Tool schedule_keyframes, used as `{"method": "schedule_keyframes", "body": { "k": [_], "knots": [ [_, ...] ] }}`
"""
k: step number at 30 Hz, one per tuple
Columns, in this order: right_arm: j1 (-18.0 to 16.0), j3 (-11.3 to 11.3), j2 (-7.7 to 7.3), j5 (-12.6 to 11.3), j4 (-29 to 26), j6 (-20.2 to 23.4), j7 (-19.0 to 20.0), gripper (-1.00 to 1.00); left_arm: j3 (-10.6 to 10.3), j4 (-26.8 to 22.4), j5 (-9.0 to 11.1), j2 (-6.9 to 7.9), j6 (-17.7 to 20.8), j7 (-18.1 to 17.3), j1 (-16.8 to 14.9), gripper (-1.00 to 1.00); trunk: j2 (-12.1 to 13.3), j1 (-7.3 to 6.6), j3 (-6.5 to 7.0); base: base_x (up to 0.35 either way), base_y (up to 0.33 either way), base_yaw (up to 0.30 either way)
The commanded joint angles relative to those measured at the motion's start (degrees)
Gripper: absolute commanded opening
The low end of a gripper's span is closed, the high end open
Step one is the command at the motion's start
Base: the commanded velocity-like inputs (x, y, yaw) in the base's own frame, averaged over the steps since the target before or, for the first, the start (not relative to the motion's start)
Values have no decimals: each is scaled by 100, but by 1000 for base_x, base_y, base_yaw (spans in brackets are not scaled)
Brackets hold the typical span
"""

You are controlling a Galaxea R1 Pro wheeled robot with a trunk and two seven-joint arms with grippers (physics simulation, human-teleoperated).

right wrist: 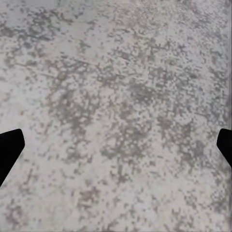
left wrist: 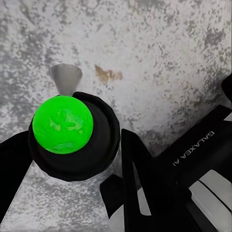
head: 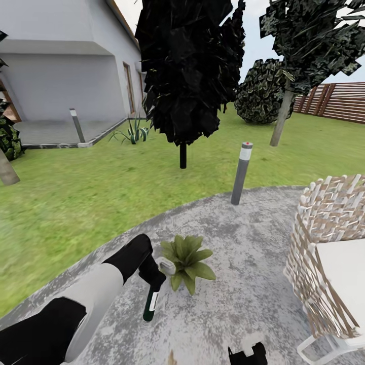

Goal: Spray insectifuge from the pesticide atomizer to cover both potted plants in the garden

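While left tool (head: 152, 276) grips pesticide atomizer (head: 150, 303), bottle hangs long axis near-vertical, base down, over stone patio (head: 243, 304). Potted plant (head: 187, 258) sits just beside tool, on its right, near patio's lawn-side edge; left arm nearer. Nozzle heading: cannot tell. Right tool (right wrist: 116, 150): fingers spread wide, holding nothing, above bare patio.

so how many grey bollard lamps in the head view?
2. One bollard lamp stands at the patio's far edge near the dark tree; the other stands by the house's paved slab. More could be hidden behind the trees.
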Motion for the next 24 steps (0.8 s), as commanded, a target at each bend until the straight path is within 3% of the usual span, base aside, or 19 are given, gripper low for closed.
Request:
{"method": "schedule_keyframes", "body": {
  "k": [1, 6, 12, 19, 24],
  "knots": [
    [-4, -45, 1, 62, 5, -16, -27, 100, -8, -8, -57, 1, 28, -60, -2, -100, -2, 2, -6, 221, -174, 0],
    [-4, -46, 0, 65, 5, -16, -29, 100, -11, -7, -58, 3, 28, -60, -2, -100, -2, 2, -6, 54, -198, 0],
    [21, -46, -1, 66, 4, -21, -29, 100, -11, 1, -58, 3, 28, -60, 15, -100, -2, 2, -6, 3, -25, 0],
    [40, -46, -1, 61, 1, -24, -29, 100, -15, 13, -80, 36, -3, -54, 401, -100, -2, 2, -6, 0, 0, 0],
    [41, -46, -1, 60, 2, -24, -29, 100, -15, 11, -90, 41, -5, -51, 468, -100, -2, 2, -6, 117, 0, 0]
  ]
}}
